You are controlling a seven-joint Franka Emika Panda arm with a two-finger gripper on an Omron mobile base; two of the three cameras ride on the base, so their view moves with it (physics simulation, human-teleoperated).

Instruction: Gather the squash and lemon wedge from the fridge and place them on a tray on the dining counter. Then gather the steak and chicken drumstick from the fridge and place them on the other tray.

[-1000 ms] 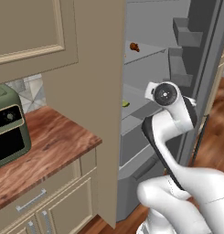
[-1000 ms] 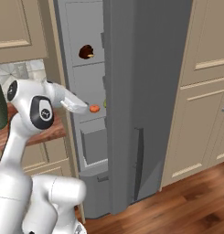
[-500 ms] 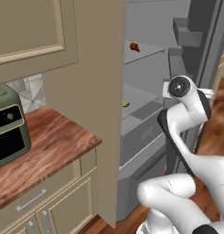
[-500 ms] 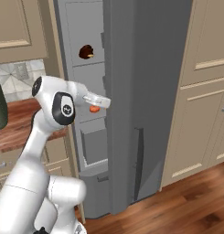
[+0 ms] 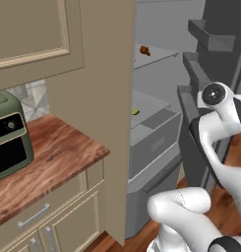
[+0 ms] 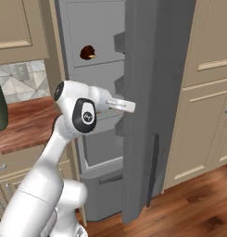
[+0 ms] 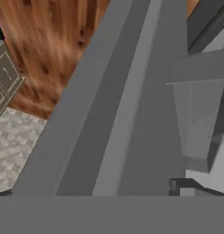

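In the left base view the fridge (image 5: 156, 133) stands open, with the lemon wedge (image 5: 135, 111) on a middle shelf and a small brown piece of food (image 5: 144, 50) on the shelf above; the arm's white elbow is at the right, before the door bins. In the right base view the gripper (image 6: 125, 106) reaches toward the open fridge door (image 6: 152, 111), its fingers hard to make out; they stand wide apart and hold nothing. A dark brown food item (image 6: 88, 53) sits on a shelf above them. In the hand view one dark fingertip (image 7: 182, 185) lies low beside the grey door edge, against the grey fridge.
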